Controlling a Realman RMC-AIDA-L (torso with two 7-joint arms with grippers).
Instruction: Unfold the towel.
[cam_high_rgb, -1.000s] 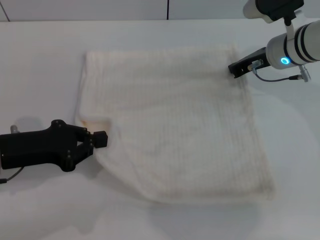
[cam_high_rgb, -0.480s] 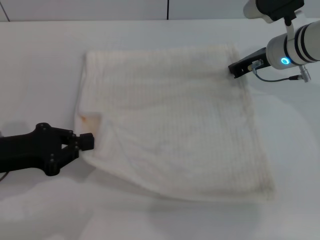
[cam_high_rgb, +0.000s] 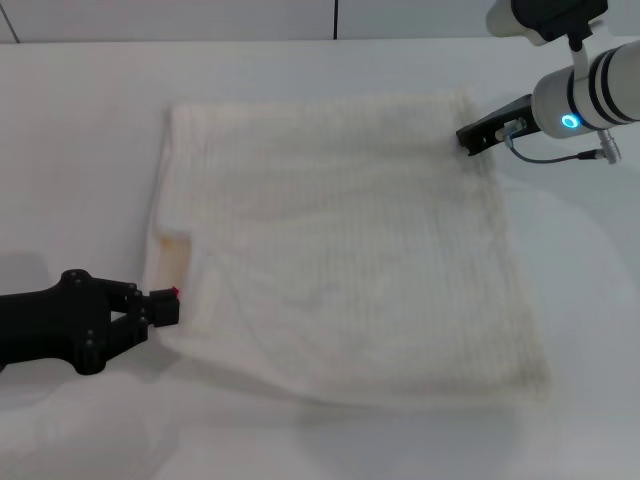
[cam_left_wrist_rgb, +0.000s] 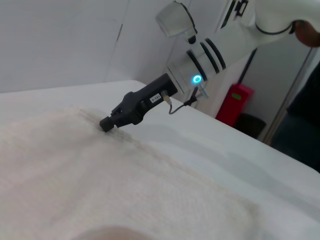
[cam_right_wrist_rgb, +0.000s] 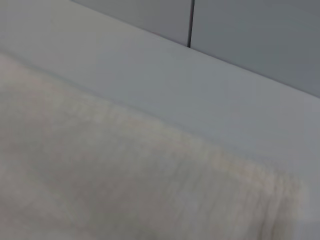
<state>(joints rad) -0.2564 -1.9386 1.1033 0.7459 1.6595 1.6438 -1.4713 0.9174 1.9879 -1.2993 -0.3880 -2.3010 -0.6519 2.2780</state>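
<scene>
The towel (cam_high_rgb: 340, 250) lies nearly flat mid-table (cam_high_rgb: 80, 120). Left pincer (cam_high_rgb: 172, 300) at eight o'clock is clamped on the near-left corner, spreading it; right pincer (cam_high_rgb: 468, 138) at two o'clock pins the far corner, grip unreadable. Next, I'd say: flatten that last fold, then let go.

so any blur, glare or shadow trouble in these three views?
Head view: sharp, even light, soft shadow under the left gripper beside the towel. Left wrist view: near towel out of focus, right gripper sharp. Right wrist view: towel weave soft and blurred, no glare.
</scene>
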